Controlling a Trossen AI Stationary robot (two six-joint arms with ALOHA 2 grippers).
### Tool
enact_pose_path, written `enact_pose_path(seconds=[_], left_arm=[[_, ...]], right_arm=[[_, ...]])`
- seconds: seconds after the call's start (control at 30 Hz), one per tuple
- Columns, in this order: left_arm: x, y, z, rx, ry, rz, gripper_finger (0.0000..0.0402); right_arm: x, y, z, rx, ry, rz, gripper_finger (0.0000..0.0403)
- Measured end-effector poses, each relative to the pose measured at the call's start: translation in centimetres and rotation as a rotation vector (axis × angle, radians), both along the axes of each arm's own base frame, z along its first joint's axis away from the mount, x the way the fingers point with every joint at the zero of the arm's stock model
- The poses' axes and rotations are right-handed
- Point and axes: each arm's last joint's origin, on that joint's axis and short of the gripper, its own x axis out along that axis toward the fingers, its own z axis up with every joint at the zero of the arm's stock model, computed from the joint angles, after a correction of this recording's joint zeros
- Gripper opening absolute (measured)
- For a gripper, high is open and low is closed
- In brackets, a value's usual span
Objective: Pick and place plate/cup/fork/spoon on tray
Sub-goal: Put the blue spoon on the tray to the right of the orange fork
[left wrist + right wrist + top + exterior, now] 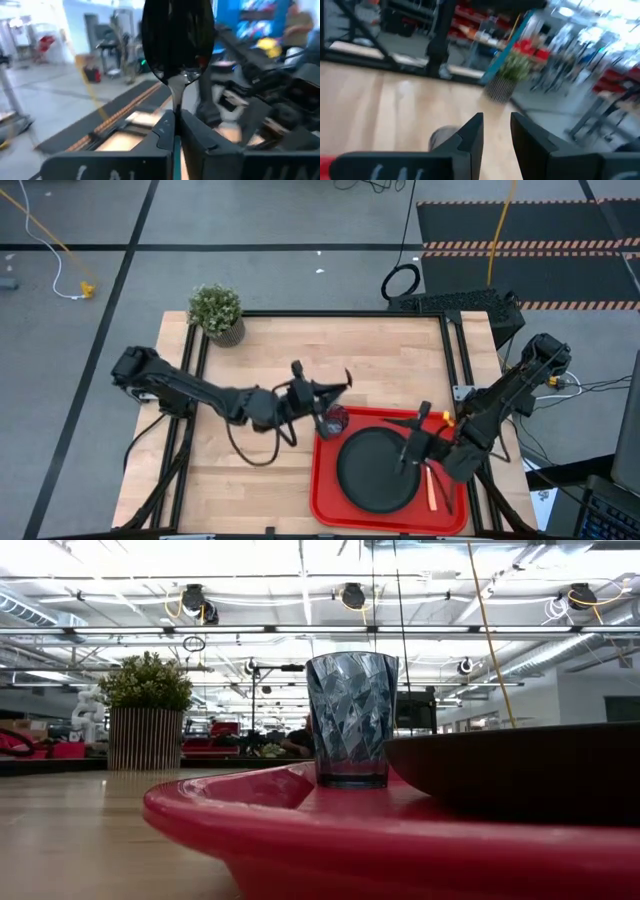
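- Your spoon (177,45) is off the desk, clamped in the left gripper (322,392); in the left wrist view its dark bowl stands up above the jaws, which are pressed together on the thin neck of the handle.
- In the high view that gripper sits near the middle of the frame, just beside the upper left corner of the tray (325,495).
- You have the cup (334,419) directly under that approach: it stands upright inside the tray's upper left corner, close to the left gripper.
- The plate (377,470) lies flat in the middle of the tray and takes up most of its floor; in the low view its rim sits just right of the cup.
- The fork (432,490) lies in the tray along the plate's right side, orange handle toward the bottom of the frame.
- The right gripper (414,448) hangs over the plate's right edge, close to the fork; its jaws stand a little apart with nothing between them.
- A potted plant (217,313) stands at the desk's (260,360) upper left corner, well apart from the tray.
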Motion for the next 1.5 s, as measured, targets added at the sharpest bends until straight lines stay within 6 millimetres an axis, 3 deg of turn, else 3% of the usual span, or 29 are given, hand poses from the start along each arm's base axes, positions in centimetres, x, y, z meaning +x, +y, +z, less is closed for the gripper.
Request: enact_pose_path(seconds=[0.17, 0.3, 0.5, 0.73, 0.93, 1.27, 1.5], left_arm=[[1.7, -2.1, -1.5, 0.029, -0.129, -0.033, 0.0008], [2.8, -2.8, -3.0, 0.009, -0.233, -0.038, 0.0016], [4.3, -3.0, -5.6, 0.000, -0.277, -0.031, 0.0007], [5.6, -3.3, -4.6, 0.031, -0.313, -0.087, 0.0014], [7.0, -4.7, -4.4, 0.073, -0.237, -0.148, 0.0007], [7.2, -5.3, -4.1, 0.076, -0.234, -0.144, 0.0007], [7.3, -5.4, -4.3, 0.060, -0.228, -0.164, 0.0012]], right_arm=[[-0.3, 0.8, 1.9, -0.076, -0.055, 0.007, 0.0089], [-0.6, 1.1, 2.3, -0.074, -0.073, 0.024, 0.0093], [-0.7, 1.2, 1.9, -0.067, -0.059, 0.026, 0.0145], [-0.5, 0.9, 1.7, -0.071, -0.049, 0.015, 0.0231], [-0.1, 0.3, 1.0, -0.040, -0.054, -0.014, 0.0264], [0.5, -0.5, -0.1, 0.058, -0.095, 0.068, 0.0250], [0.7, -0.8, -0.1, 0.085, -0.113, 0.050, 0.0187]])
